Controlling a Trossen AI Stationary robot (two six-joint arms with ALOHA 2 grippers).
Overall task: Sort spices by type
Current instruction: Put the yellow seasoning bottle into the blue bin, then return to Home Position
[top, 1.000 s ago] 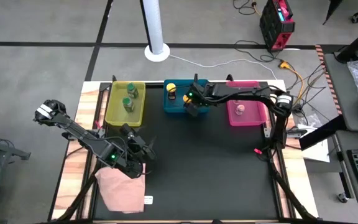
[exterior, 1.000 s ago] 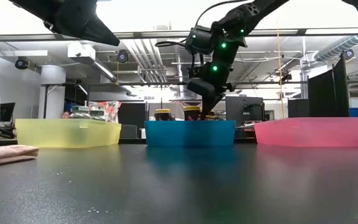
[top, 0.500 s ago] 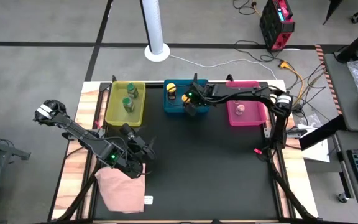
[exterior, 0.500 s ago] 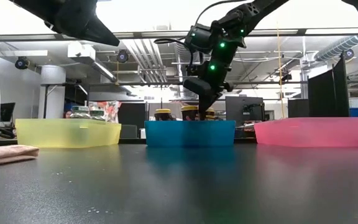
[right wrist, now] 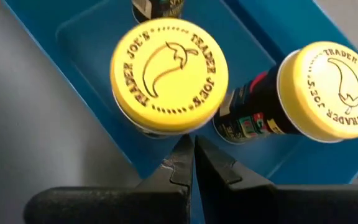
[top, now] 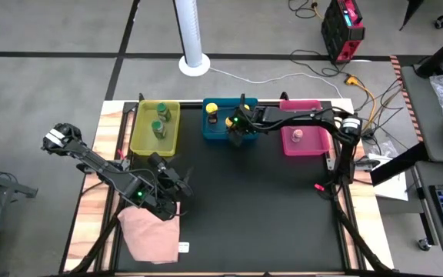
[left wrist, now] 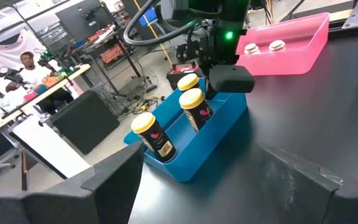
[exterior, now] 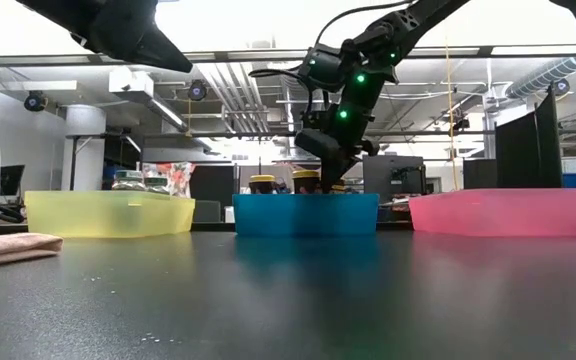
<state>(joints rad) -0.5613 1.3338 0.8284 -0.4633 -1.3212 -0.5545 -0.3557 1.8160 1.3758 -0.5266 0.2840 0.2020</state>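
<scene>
The black tabletop [top: 268,208] fills the middle of the high view, with three bins along its upper edge: yellow bin [top: 154,128] at left, blue bin [top: 223,121] in the centre, pink bin [top: 308,132] at right, and a pink cloth [top: 151,232] at lower left. The right gripper [top: 238,137] hangs over the blue bin's near wall, jaws shut and empty. Three upright yellow-lidded jars [left wrist: 192,107] stand in that bin; the nearest lid [right wrist: 169,75] sits just past the fingertips, axis vertical. Green-lidded jars [top: 161,121] stand in the yellow bin, white-lidded ones [left wrist: 263,46] in the pink. The left gripper [top: 169,185] waits near the cloth, jaws wide, holding nothing. Sorting looks nearly done.
</scene>
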